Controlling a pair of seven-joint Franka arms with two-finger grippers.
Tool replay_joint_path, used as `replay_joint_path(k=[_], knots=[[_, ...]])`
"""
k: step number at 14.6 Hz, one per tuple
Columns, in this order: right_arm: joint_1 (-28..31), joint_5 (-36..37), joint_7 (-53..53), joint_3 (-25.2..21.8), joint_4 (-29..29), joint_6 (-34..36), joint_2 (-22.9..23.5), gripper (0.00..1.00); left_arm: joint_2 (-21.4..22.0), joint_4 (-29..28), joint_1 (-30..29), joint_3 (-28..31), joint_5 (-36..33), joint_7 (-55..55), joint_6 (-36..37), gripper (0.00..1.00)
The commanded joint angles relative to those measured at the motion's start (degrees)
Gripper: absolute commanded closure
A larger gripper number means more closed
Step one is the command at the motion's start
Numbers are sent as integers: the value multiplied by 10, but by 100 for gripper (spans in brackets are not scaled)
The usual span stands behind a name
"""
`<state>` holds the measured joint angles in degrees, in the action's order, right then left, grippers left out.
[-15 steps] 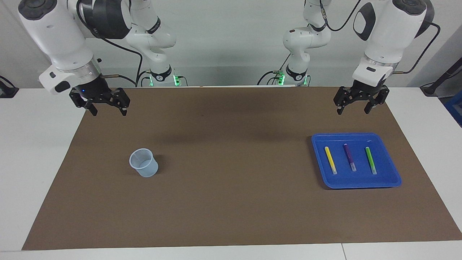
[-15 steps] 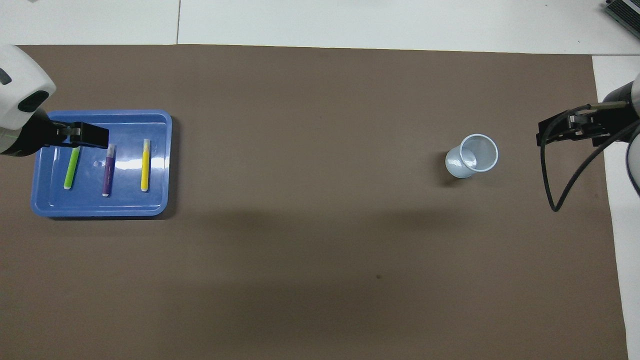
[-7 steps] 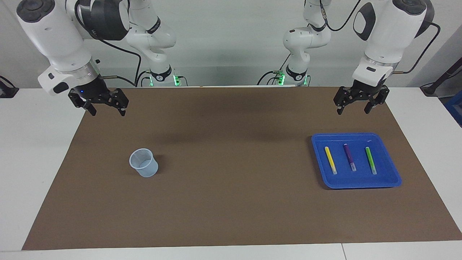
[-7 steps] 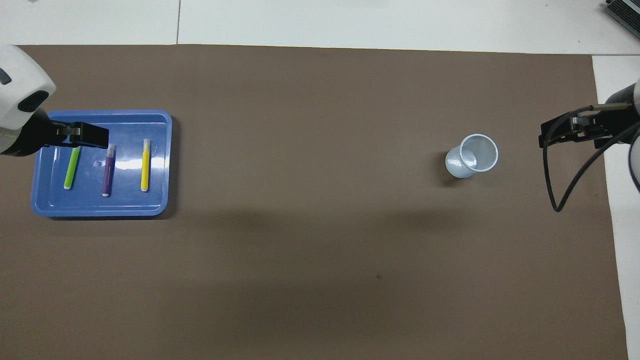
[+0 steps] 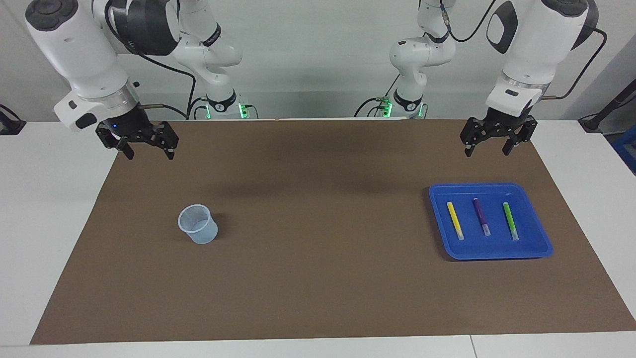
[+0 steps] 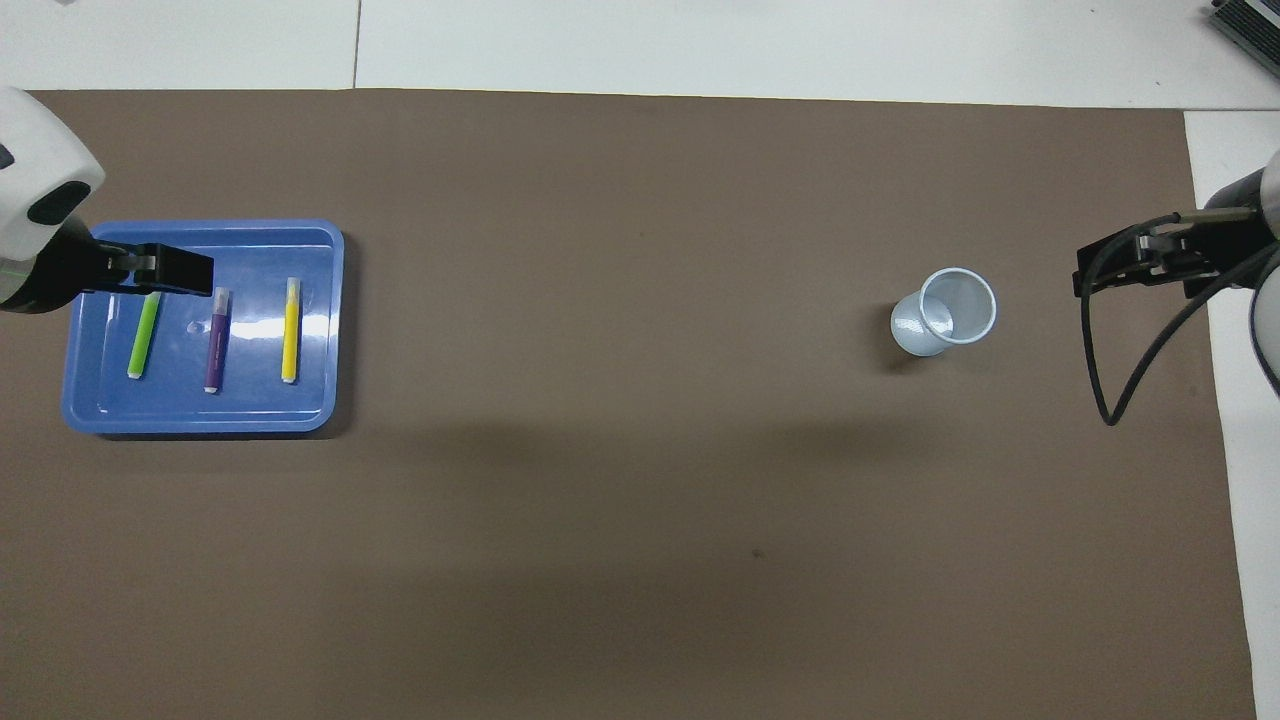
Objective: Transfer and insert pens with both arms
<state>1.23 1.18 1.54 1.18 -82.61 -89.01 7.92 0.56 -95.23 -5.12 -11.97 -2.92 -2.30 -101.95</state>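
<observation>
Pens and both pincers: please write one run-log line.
pens: three in blue tray | left pincer: open, empty | right pincer: open, empty

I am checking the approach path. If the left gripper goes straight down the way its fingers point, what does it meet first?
Probably the blue tray, near its robot-side rim; depth is unclear, so the left gripper may instead meet bare brown mat.
</observation>
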Motion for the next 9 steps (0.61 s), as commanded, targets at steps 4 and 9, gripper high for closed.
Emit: replay_joint_path(k=[4, 9], knots=[[6, -8, -5, 3, -19, -1, -16, 0, 16, -18, -3, -1, 8, -1, -6, 0], [6, -8, -5, 3, -19, -2, -16, 0, 16, -18, -4, 0, 8, -1, -2, 0]])
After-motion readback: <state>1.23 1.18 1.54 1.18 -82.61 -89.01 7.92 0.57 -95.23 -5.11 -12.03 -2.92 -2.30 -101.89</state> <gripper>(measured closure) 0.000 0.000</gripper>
